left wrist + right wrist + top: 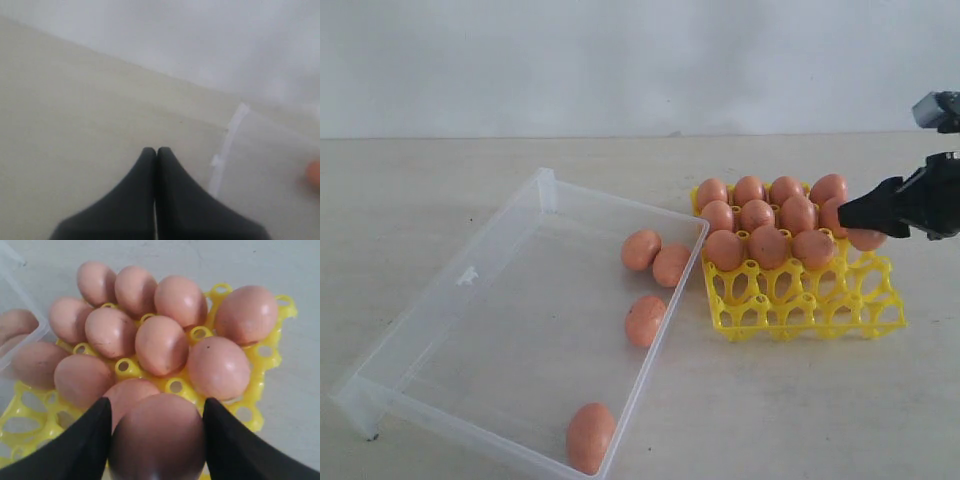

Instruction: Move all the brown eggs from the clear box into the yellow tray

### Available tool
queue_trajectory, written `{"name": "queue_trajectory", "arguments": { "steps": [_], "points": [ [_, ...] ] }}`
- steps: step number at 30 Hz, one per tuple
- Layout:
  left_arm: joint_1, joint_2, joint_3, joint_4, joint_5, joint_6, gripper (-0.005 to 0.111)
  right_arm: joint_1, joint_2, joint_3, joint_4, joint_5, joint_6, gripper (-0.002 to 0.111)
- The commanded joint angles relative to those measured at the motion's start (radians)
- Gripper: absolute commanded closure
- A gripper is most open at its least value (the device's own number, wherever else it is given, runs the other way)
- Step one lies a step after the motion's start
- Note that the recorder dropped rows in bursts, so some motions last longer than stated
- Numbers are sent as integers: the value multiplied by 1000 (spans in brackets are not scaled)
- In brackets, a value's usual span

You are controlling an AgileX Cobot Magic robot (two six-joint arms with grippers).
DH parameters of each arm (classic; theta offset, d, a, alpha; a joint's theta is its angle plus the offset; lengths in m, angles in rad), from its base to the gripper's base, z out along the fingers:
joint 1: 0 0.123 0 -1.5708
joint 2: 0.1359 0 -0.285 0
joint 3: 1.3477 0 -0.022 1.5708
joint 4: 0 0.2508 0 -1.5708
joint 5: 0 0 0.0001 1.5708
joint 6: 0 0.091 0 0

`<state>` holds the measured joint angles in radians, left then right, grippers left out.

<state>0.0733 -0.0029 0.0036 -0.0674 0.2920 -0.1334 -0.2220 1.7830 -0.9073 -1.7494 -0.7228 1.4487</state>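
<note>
right gripper [156, 402]: grasping 1 egg, a finger against each side
held egg [157, 440]: at the right end of the tray's [134, 371] 3rd row, next to 3 seated eggs
tray eggs [756, 214]: 11, filling 2 rows of 4 and 3 cups of the 3rd row
box [520, 330]: just left of the tray, 1 corner close against it
box eggs [641, 250]: 4, loose along the wall nearest the tray
left gripper [156, 150]: clenched on nothing, over the table [420, 180], across the box from the tray

The right tool [848, 213] hides most of its gripped brown egg [867, 240]; another egg [314, 173], blurred, is cut by the left wrist view's edge
</note>
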Motion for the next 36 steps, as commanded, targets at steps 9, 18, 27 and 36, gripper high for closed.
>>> {"name": "queue_trajectory", "arguments": {
  "steps": [9, 18, 27, 36],
  "points": [
    [-1, 3, -4, 5, 4, 909, 111, 34, 102, 0, 70, 102, -158, 109],
    [-1, 3, -4, 5, 4, 240, 111, 34, 114, 0, 188, 103, -225, 109],
    [-1, 3, -4, 5, 4, 216, 111, 34, 114, 0, 263, 104, -281, 108],
    [-1, 3, -4, -14, 4, 216, 111, 34, 114, 0, 265, 58, -281, 71]
  ]
}}
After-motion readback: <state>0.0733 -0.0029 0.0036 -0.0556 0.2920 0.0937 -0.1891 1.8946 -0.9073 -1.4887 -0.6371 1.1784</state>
